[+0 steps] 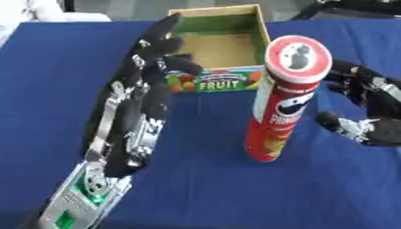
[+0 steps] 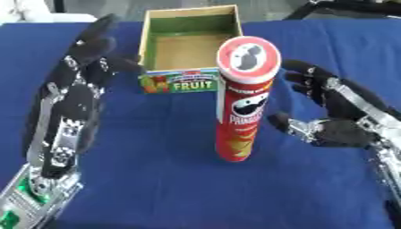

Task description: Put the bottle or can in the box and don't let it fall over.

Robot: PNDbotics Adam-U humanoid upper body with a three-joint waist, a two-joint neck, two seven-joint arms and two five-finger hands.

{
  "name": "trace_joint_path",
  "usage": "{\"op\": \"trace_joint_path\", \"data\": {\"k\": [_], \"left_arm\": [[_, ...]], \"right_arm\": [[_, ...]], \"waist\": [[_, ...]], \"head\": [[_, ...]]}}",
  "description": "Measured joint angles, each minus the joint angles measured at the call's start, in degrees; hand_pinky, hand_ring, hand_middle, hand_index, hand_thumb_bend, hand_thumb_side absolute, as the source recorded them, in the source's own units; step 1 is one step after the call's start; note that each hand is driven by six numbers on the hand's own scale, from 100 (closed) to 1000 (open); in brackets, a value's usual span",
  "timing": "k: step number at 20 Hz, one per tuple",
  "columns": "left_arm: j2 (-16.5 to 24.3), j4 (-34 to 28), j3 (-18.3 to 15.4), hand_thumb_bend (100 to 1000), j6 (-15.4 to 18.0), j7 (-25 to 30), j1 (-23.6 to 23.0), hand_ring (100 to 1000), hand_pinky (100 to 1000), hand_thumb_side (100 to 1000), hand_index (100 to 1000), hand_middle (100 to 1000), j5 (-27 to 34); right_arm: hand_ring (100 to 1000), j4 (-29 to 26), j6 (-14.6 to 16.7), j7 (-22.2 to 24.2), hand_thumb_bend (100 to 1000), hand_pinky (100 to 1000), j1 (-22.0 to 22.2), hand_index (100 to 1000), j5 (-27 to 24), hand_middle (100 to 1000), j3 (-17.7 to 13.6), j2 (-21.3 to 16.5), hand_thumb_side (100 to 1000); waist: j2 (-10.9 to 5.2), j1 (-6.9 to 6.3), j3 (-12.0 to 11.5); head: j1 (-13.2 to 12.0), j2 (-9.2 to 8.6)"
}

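Blue tablecloth [image 1: 219,188] bears upright can [image 1: 283,98] before fruit box [image 1: 219,49].

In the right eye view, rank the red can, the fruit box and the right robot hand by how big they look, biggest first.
1. Can, standing upright nearer the camera, which enlarges it.
2. Box, farther back, so it may really be bigger.
3. Right robot hand, open beside the can; close to the box in apparent size, so that order is unsure.

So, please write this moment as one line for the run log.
can: upright on table, outside box | right hand: open beside can, no contact | left hand: open, idle near box | box: empty
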State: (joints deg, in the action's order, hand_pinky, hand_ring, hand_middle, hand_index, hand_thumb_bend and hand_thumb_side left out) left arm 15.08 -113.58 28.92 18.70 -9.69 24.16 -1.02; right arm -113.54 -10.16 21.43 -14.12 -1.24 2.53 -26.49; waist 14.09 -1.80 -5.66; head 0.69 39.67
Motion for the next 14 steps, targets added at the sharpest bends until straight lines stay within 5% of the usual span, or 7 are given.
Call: {"op": "trace_joint_path", "data": {"k": [14], "left_arm": [[0.0, 0.0, -0.53, 100, 0.43, -1.4, -0.81, 659, 852, 672, 831, 921, -1.42]], "right_arm": [[1000, 0.0, 2.17, 3.58, 422, 1000, -0.94, 1000, 0.94, 1000, 0.01, 0.51, 381]], "waist": [[0.83, 0.03, -0.13]], "head": [[0.75, -0.11]]}}
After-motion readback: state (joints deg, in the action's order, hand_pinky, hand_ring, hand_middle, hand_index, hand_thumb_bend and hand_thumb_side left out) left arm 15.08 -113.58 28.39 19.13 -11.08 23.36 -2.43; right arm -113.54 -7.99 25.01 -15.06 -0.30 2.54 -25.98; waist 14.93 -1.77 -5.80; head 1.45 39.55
